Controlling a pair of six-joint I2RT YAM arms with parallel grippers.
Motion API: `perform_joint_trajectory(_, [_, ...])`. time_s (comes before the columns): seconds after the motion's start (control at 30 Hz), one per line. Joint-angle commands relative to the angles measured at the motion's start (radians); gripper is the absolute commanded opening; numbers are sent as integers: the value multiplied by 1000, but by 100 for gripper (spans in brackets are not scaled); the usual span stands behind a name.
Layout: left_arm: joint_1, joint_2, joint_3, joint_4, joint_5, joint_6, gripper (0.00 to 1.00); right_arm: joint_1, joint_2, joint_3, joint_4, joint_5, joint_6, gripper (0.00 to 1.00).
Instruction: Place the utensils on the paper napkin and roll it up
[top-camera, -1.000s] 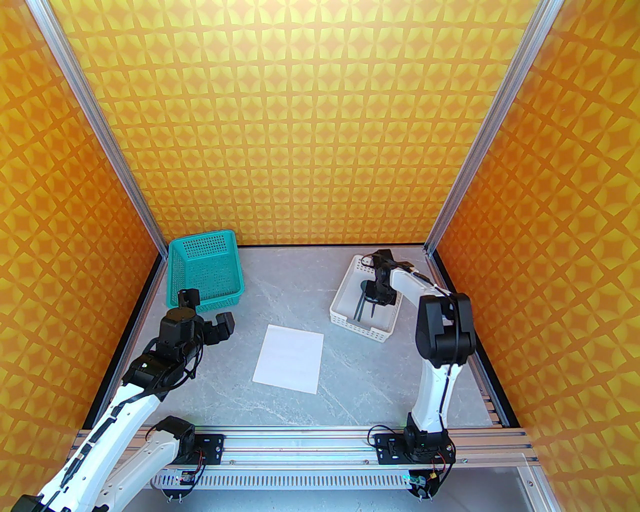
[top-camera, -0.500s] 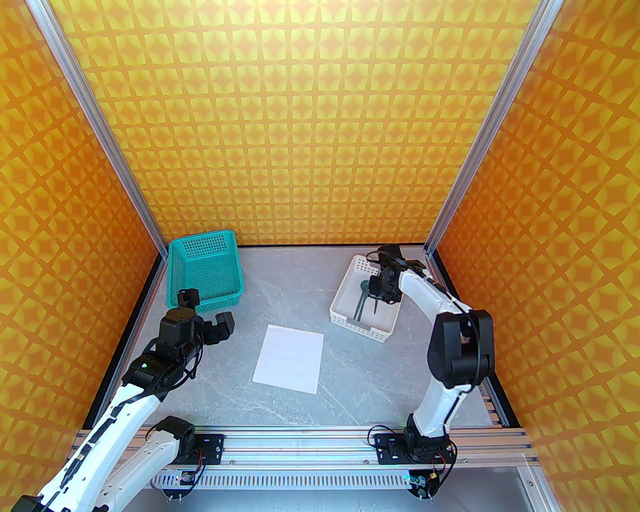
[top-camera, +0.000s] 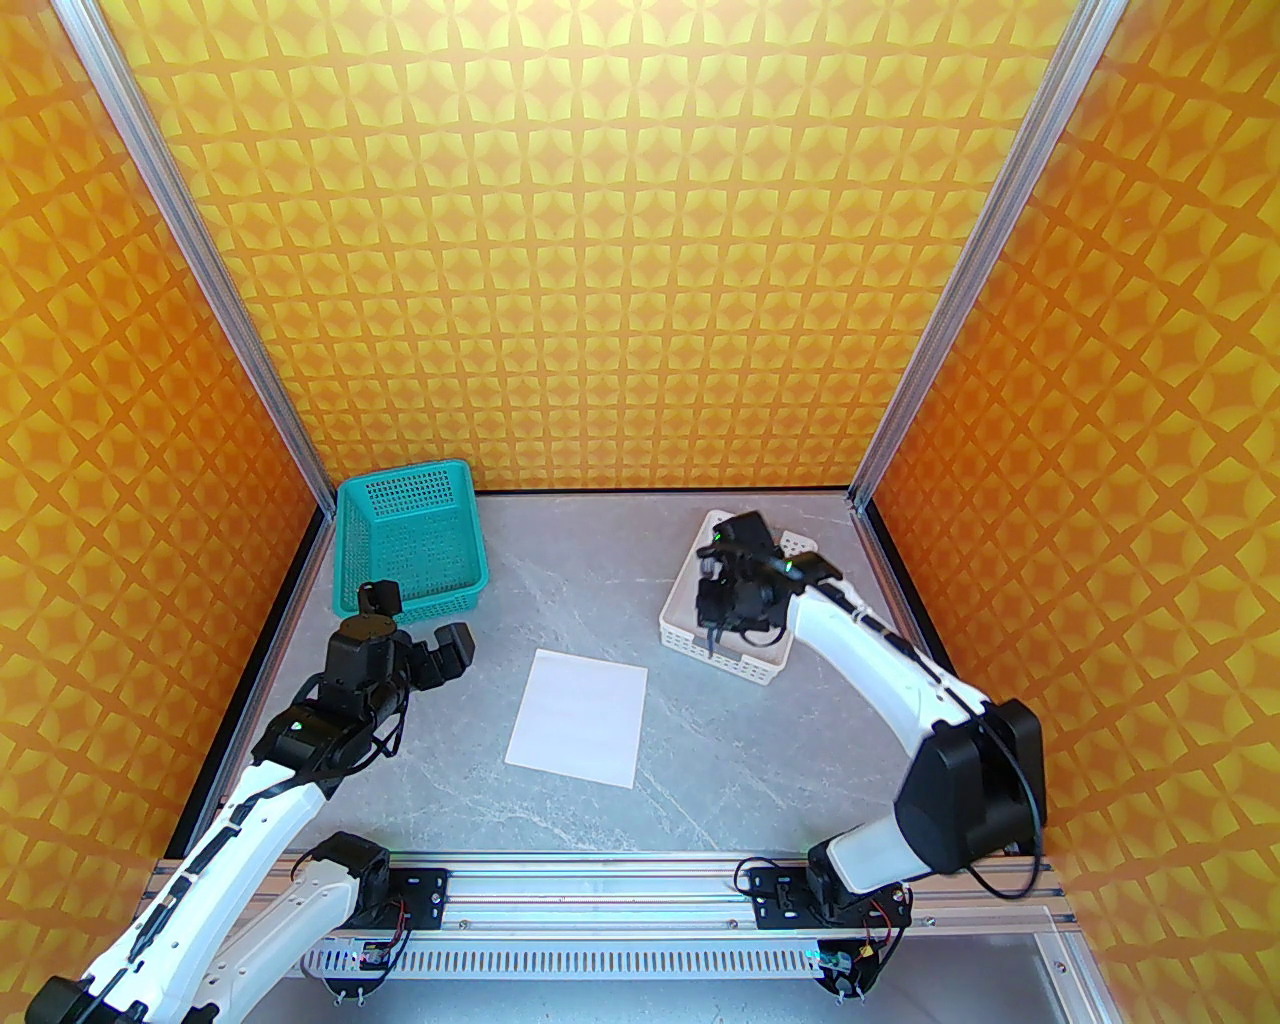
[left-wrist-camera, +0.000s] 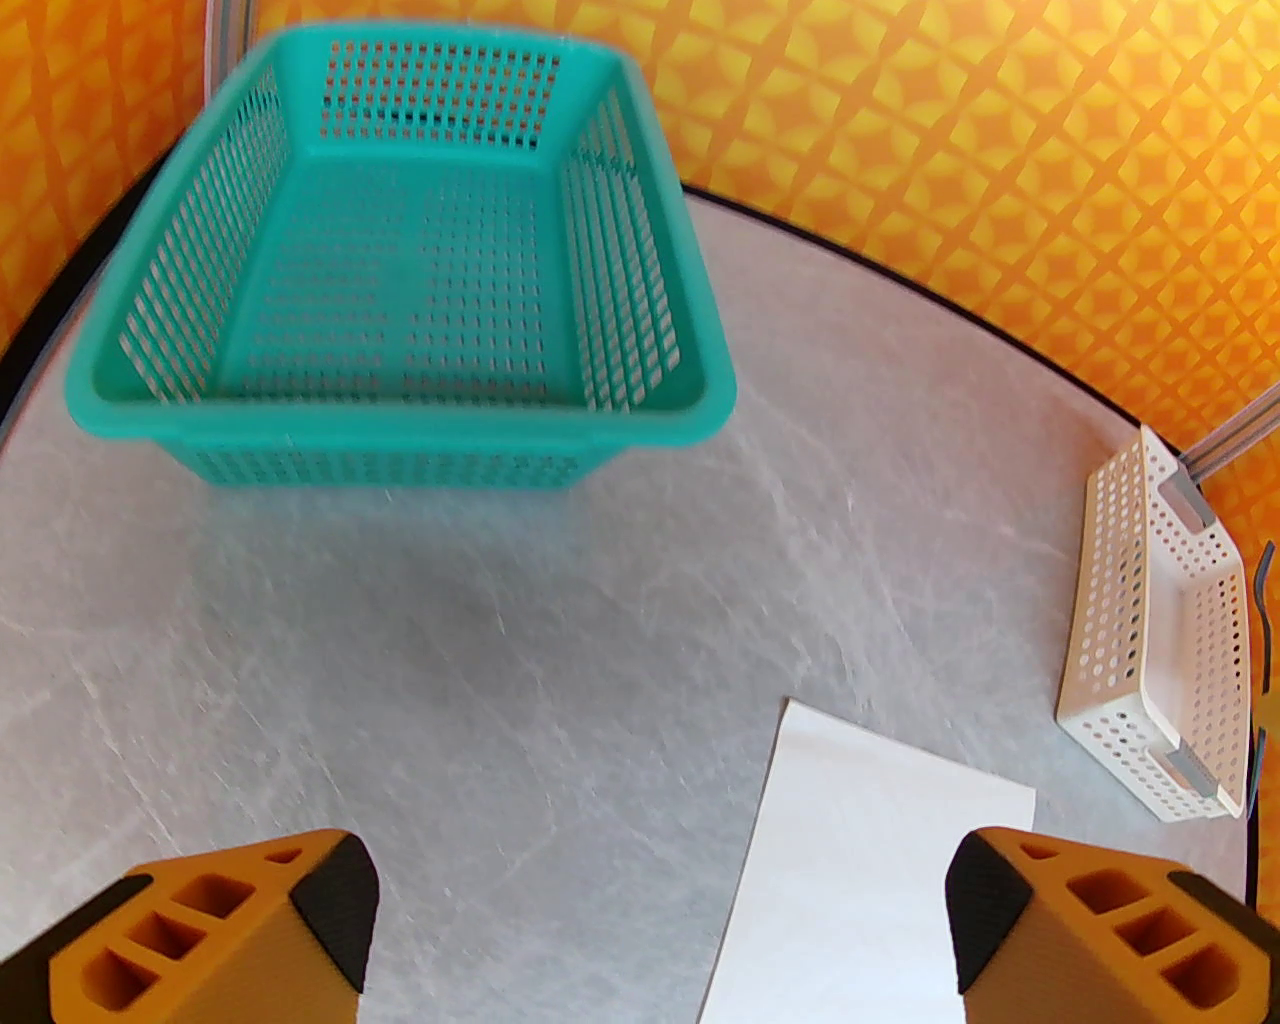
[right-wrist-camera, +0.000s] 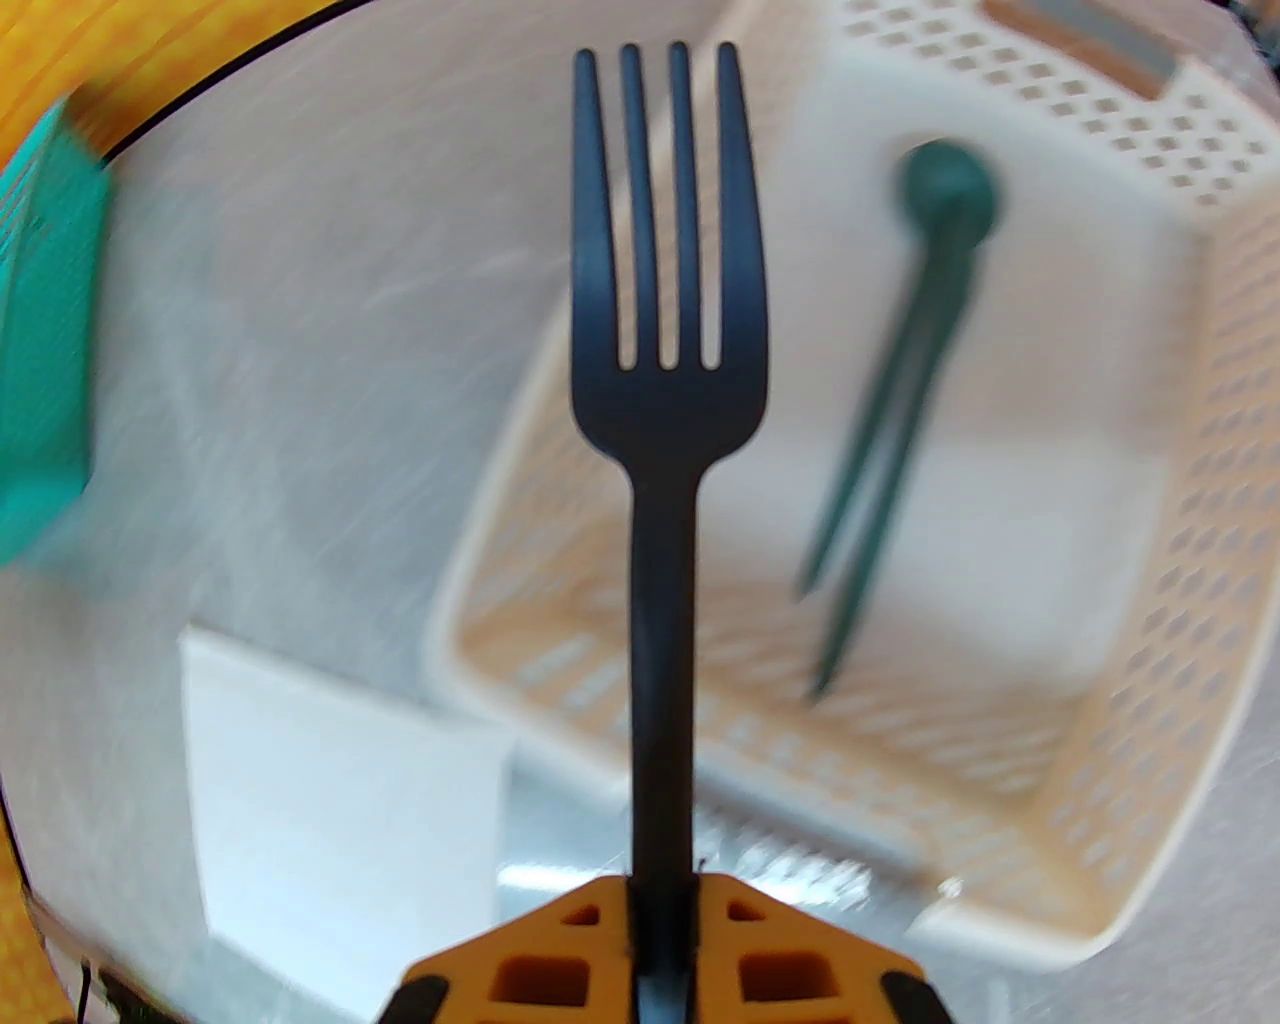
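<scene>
Two arms are seen at the near edge of one grey marbled table (top-camera: 700, 780), and two baskets, one napkin and three utensils are counted on or above it. The right gripper (right-wrist-camera: 660, 905) is clamped on the handle end of one dark fork (right-wrist-camera: 665, 400), which is held clear of the table above the left side of the white tray (top-camera: 745, 668); four tines are counted, pointed away from the fingers. The white tray is set near the far right corner of the table. Inside it two utensils are left: one round-bowled spoon (right-wrist-camera: 945, 190) and one second green piece (right-wrist-camera: 838, 650) laid close against it, their handles spread in a narrow V; the kind of that second piece cannot be told through the blur. One white paper napkin (top-camera: 578, 717) is laid flat near the middle of the table, toward the near edge, close to the tray, and nothing is seen on it. One teal basket (left-wrist-camera: 400, 425) is set at the far left corner, and nothing is seen in it. The left gripper (left-wrist-camera: 655, 925) is held above the table near the left edge, in front of the teal basket, with its two fingers spread wide apart and nothing between them.
</scene>
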Motion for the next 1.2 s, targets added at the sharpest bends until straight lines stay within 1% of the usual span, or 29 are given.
perform_joint_trajectory(0.0, [5, 5, -19, 0, 50, -35, 99, 79, -40, -37, 7, -20, 65, 13])
perform_joint_trajectory(0.13, [5, 5, -33, -15, 57, -49, 99, 216, -33, -64, 42, -14, 113, 13])
perform_joint_trajectory(0.3, [5, 3, -35, -47, 57, -60, 99, 368, 40, -66, 101, -17, 168, 13])
perform_joint_trajectory(0.4, [4, -1, -36, -62, 58, -60, 99, 437, 100, -63, 156, -25, 192, 13])
perform_joint_trajectory(0.53, [5, -8, -36, -75, 57, -63, 99, 503, 196, -39, 196, -39, 205, 13])
perform_joint_trajectory(0.73, [5, -11, -35, -88, 55, -63, 99, 538, 294, -6, 222, -41, 180, 13])
perform_joint_trajectory(0.93, [5, -8, -29, -95, 54, -61, 99, 538, 352, 20, 189, -21, 108, 13])
perform_joint_trajectory(1.17, [5, 0, -22, -97, 54, -62, 99, 538, 407, 58, 179, -9, 68, 13])
